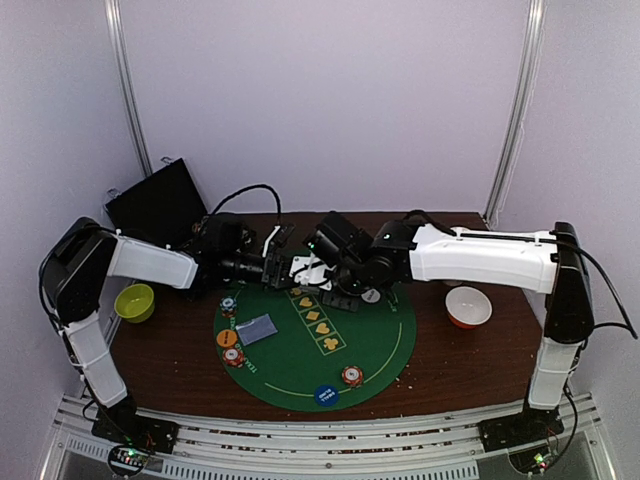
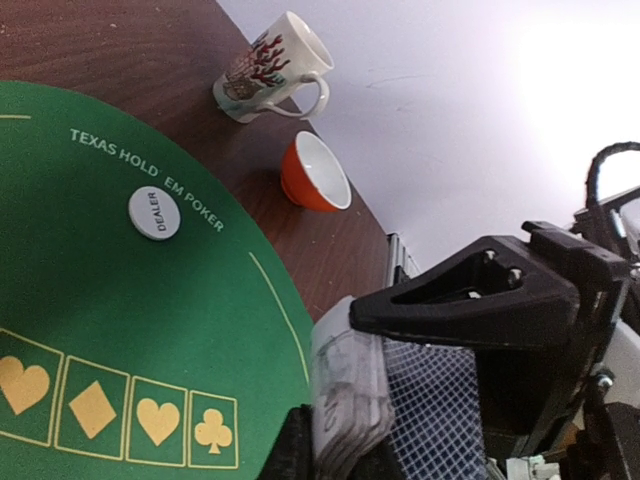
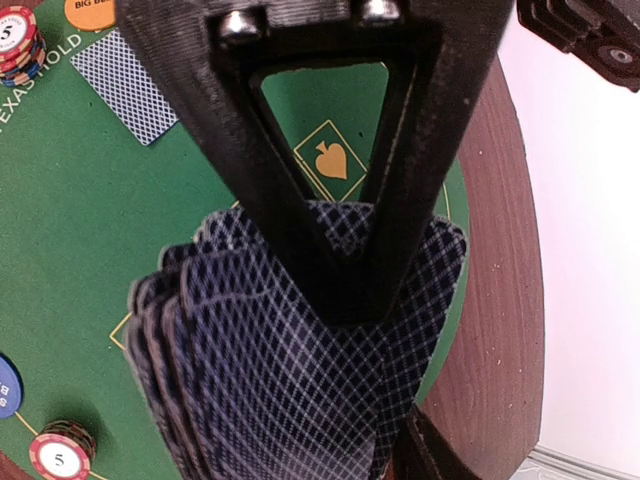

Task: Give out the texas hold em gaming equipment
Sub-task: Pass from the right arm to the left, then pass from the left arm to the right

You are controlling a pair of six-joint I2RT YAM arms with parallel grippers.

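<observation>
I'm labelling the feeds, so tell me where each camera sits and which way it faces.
Top: above and behind the bases, looking down on the mat; left arm and right arm show, meeting at its far edge.
Left wrist: low over the mat, facing the bowl and mug; black fingers beside the cards.
Right wrist: above the mat, looking down past its own finger, clamped on the fanned cards.
Shared: both wrist views show cards and mat; top and left wrist share the bowl.
</observation>
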